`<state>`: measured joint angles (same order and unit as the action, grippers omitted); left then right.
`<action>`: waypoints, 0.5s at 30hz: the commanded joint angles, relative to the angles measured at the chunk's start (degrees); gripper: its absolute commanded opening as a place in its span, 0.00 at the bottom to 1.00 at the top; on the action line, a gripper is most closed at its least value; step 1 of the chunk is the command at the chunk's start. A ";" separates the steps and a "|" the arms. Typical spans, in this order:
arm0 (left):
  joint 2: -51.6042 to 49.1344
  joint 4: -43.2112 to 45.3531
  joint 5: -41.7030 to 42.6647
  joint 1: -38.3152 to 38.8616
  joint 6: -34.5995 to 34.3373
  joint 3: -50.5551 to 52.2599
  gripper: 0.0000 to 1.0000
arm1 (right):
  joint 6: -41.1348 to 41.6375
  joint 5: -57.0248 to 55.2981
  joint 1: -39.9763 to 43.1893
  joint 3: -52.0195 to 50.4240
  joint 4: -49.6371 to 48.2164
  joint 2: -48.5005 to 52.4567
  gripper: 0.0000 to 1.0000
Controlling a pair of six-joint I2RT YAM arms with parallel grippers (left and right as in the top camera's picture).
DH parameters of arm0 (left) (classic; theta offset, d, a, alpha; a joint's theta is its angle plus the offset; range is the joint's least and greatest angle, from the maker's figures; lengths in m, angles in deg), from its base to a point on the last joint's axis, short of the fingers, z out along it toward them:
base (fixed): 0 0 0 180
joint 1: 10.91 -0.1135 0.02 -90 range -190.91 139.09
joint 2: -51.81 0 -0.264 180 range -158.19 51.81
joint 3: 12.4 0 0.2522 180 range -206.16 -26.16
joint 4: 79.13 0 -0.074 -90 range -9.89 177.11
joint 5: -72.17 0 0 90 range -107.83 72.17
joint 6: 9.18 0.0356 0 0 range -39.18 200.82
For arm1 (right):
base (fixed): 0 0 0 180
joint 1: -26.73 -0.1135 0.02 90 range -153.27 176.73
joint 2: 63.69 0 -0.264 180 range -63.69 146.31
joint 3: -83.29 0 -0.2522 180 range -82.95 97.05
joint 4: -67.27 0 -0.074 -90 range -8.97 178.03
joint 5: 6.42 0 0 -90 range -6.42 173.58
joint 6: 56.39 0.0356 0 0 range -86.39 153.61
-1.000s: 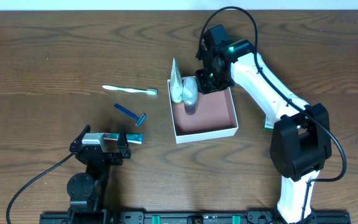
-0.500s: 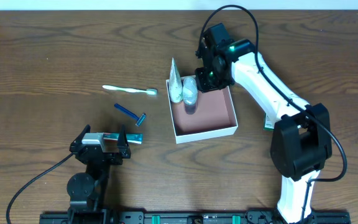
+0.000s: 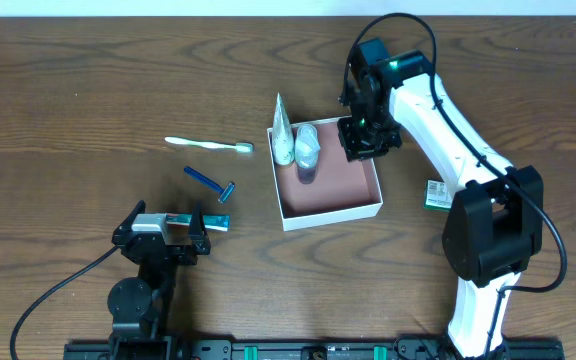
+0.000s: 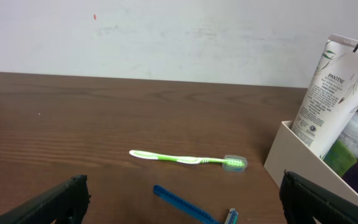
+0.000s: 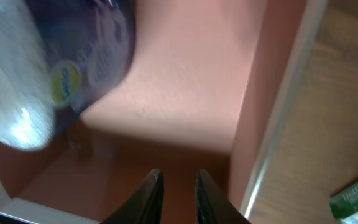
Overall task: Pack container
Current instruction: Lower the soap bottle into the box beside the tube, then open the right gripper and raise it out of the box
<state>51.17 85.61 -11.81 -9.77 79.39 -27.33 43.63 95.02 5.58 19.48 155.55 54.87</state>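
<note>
Container [image 3: 338, 190] sits mid-table, with the Pantene tube [image 3: 281, 130] and capped bottle [image 3: 308, 150] at its left wall. Right gripper [image 5: 177, 180] hovers empty above the far-right corner, fingers nearly together. Left gripper [image 3: 168, 218] is parked, spread wide. I'd rise clear of the wall before fetching the toothbrush [image 3: 208, 145]. Bottle label blurred; green packet [image 3: 436, 195] partly hidden.

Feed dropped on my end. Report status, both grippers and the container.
Left gripper open, parked. Right gripper slightly open, empty, over container corner. Container holds tube, bottle. Toothbrush, razor outside, nothing blocking.
</note>
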 commanded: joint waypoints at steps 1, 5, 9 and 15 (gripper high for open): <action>0.04 -1.95 1.01 -0.07 0.33 0.94 0.98 | -0.87 -2.01 -0.81 0.92 1.75 -0.26 0.18; 0.04 -1.95 1.01 -0.07 0.33 0.94 0.98 | -0.90 -2.93 -1.57 0.85 4.31 -0.26 0.16; 0.04 -1.95 1.01 -0.07 0.33 0.94 0.98 | -1.09 -3.72 -2.67 0.79 6.25 -0.26 0.15; 0.04 -1.95 1.01 -0.07 0.33 0.94 0.98 | -0.46 -5.88 -5.44 -2.29 5.92 -0.26 0.13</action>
<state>51.17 85.61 -11.81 -9.77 79.39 -27.33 43.43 91.27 1.74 19.07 161.78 54.87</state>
